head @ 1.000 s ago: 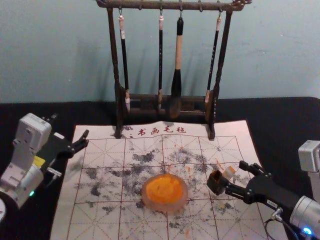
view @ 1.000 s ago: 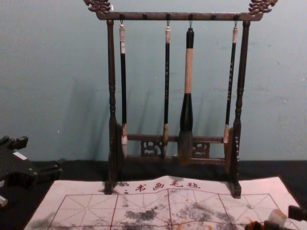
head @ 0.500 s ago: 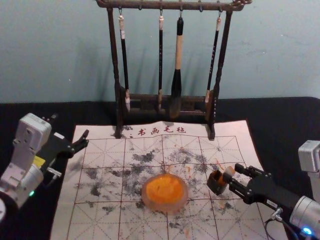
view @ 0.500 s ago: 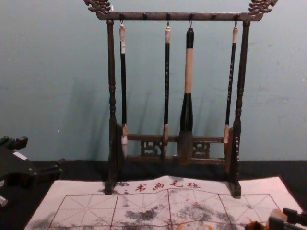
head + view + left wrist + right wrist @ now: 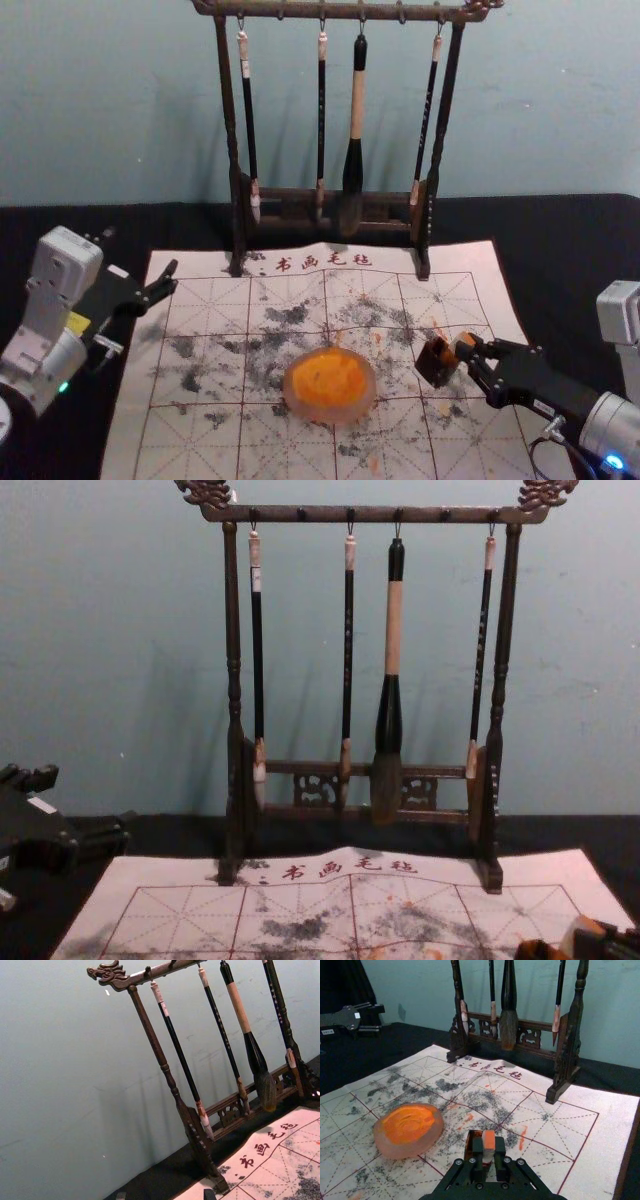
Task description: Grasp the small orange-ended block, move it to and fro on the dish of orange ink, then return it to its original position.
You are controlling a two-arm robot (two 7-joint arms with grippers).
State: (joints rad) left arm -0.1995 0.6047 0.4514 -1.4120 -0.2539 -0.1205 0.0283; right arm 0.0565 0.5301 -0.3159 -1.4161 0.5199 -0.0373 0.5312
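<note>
the right tool (image 5: 468, 347) reaches in low over the right part of the grid-lined mat (image 5: 212, 300). its two fingers are drawn in close on either side of the small orange-ended block (image 5: 466, 341), and the block is pinched between them. in the right wrist view the orange end faces up, with a paler stretch beneath it between the fingers. the block is right by the small dark box (image 5: 437, 363), which sits on the mat; i can't tell whether the two touch. in the chest view block and box appear at the lower right corner.

the dish (image 5: 364, 404) of orange ink (image 5: 328, 378) is on the mat too, to the left of the box and apart from it. grey-black smudges and a few orange marks are scattered over the mat, and a line of characters runs along its far edge.

the left tool (image 5: 140, 253) is parked beyond the mat's left side, fingers spread wide, with nothing between them.

a carved wooden rack (image 5: 446, 110) stands at the back, with four brushes (image 5: 357, 100) hanging from its top bar. the table (image 5: 560, 240) is covered in black.
</note>
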